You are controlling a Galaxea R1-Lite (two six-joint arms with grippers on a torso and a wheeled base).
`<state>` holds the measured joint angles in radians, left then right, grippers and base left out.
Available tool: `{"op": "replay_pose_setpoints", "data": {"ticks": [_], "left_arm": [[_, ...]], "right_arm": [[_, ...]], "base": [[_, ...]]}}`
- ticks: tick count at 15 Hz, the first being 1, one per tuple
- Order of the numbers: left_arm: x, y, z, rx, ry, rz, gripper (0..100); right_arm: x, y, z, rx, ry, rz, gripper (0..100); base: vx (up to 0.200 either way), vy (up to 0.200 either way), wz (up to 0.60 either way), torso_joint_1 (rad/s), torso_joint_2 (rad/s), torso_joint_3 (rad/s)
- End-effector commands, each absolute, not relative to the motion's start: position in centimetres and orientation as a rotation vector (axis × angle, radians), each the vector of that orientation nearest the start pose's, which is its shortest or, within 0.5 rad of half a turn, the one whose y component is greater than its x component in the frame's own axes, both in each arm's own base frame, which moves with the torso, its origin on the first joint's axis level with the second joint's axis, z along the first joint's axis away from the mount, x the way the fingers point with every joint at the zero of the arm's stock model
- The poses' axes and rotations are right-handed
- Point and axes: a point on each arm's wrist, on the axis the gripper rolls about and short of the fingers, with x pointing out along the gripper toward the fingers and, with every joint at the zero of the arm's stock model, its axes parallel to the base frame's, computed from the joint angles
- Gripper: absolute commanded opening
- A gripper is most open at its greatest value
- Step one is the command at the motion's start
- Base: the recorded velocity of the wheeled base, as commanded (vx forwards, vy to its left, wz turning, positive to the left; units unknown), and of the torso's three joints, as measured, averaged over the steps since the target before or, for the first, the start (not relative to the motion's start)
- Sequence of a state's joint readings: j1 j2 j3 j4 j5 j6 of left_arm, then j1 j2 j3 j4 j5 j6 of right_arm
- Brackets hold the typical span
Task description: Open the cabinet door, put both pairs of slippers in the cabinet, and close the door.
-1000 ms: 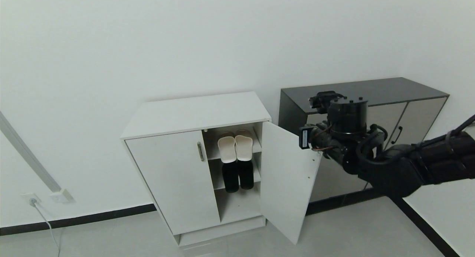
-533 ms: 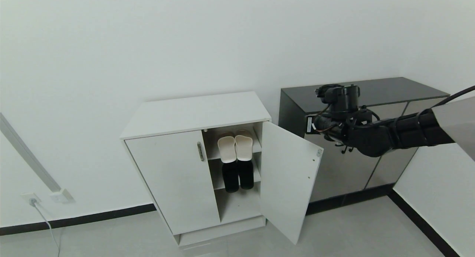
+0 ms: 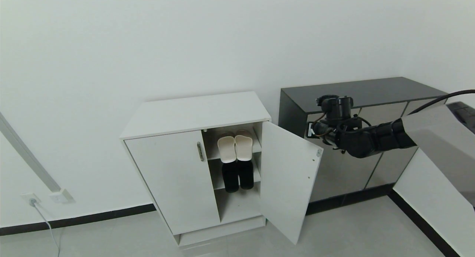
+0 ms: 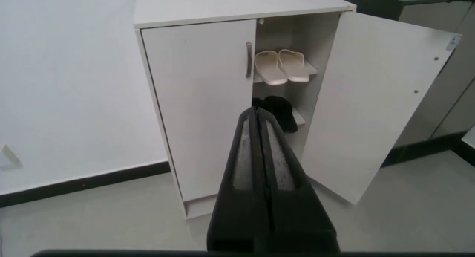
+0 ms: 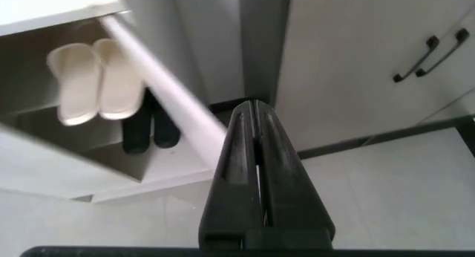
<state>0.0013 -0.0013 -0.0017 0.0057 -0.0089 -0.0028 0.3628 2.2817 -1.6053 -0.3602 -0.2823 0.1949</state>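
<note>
Standing open, the right door (image 3: 287, 179) of the white cabinet (image 3: 193, 114) is swung out toward the robot's right side. The left door (image 3: 174, 179) is closed, with a slim metal handle (image 3: 200, 151) upright near its inner edge. Inside the open half, the white slippers (image 3: 235, 147) lie side by side on the upper shelf, and their ends reach a little over the front edge of this shelf. The black slippers (image 3: 237, 177) lie in the same way on the shelf directly below them.

The right arm (image 3: 363, 140) comes in from the right and ends near the upper outer corner of the right door, in front of the dark cabinet (image 3: 371, 88). The right gripper (image 5: 256, 105) has its two fingers pressed together with nothing between them. Its tip is just beside the top edge of the right door, but I cannot tell if it touches the wood. The left gripper (image 4: 257, 112) also has its fingers together and carries nothing. It points toward the white cabinet from well apart.

The dark cabinet stands just beside the white cabinet against the same wall and has shiny doors with black handles. Low on the wall at the left there is a wall socket (image 3: 31, 200), and a grey cable (image 3: 50, 227) hangs from it to the floor
</note>
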Motion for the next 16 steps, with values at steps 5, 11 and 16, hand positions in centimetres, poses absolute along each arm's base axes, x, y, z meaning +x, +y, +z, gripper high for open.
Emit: {"op": "replay_pose_setpoints", "data": {"ticks": [5, 11, 16], "left_arm": [[-2.3, 0.0, 7.5, -0.003, 0.005, -0.008, 0], [-2.3, 0.0, 7.5, -0.003, 0.005, -0.008, 0], [-2.3, 0.0, 7.5, -0.003, 0.005, -0.008, 0]], "right_arm": [[46.6, 15.7, 11.5, 0.086, 0.338, 0.022, 0], [46.7, 16.0, 10.8, 0.083, 0.349, 0.025, 0], [46.4, 16.5, 10.2, 0.074, 0.367, 0.032, 0]], "base": [[0.000, 0.000, 0.00, 0.000, 0.00, 0.000], [0.000, 0.000, 0.00, 0.000, 0.00, 0.000], [0.000, 0.000, 0.00, 0.000, 0.00, 0.000]]}}
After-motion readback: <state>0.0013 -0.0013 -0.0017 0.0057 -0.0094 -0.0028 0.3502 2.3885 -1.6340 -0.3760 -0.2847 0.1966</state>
